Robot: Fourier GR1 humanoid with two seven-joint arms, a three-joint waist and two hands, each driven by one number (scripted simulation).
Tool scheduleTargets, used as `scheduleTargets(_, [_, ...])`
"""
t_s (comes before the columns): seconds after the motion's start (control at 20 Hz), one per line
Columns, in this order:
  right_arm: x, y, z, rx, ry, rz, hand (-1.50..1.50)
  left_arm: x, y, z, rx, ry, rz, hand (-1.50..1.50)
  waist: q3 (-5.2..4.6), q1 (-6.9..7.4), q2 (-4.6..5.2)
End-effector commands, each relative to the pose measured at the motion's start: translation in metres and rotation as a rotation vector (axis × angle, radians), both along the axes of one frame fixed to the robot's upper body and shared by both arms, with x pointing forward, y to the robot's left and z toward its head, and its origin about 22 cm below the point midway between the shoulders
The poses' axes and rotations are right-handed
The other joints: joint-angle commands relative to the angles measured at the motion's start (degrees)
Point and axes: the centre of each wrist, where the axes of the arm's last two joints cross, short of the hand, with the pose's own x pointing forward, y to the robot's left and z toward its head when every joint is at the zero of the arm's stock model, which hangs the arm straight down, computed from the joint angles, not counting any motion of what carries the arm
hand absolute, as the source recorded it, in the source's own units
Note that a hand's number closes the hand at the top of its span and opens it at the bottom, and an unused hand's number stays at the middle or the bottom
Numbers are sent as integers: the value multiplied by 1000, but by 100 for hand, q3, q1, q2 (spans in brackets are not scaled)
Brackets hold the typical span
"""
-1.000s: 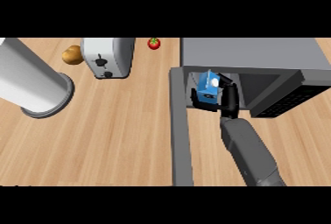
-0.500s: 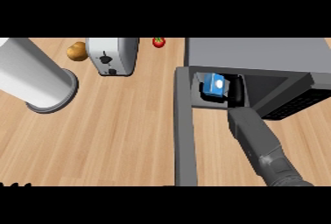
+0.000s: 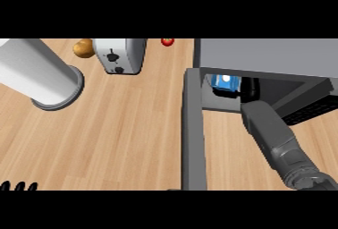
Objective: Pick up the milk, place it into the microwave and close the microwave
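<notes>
Wood-grain counter point(image 3: 119, 134), matt grey microwave point(image 3: 264, 53)

A kitchen: a wooden counter point(image 3: 119, 134) bearing a toaster point(image 3: 119, 56) and an open microwave point(image 3: 264, 58).

The grey right forearm point(image 3: 280, 143) runs up from the lower right edge, slanting toward the upper left. Its black right hand point(image 3: 249, 88) shows only in part, dark against shadow, so its fingers cannot be read. The black left hand's fingers point(image 3: 19, 186) show at the lower left edge, pointing up, resting.
</notes>
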Motion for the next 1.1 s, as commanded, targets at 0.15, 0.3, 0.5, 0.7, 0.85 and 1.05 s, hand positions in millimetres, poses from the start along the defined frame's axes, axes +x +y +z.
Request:
scheduleTargets(0.15, [14, -15, 22, -30, -85, -54, 150, 2, -1, -2, -11, -9, -18, -150, 12, 156, 81])
scheduleTargets(0.3, [15, -6, 24, 44, -119, -50, 150, 9, 1, -2, -9, -13, -5, -150, 16, 118, 84])
scheduleTargets(0.5, [19, -14, 31, -68, -190, -122, 150, 4, 6, -6, 4, 17, -21, -150, 5, 166, 77])
scheduleTargets(0.7, [25, -14, 42, -139, -202, -235, 150, 12, 6, -6, 8, 14, -40, -150, -3, 256, 136])
scheduleTargets(0.85, [30, -23, 53, -141, -219, -284, 150, 13, 9, -8, 4, 19, -38, -150, -1, 242, 137])
scheduleTargets(1.05, [25, -12, 41, -147, -227, -305, 150, 18, 8, -8, -4, 9, -35, -150, 9, 277, 161])
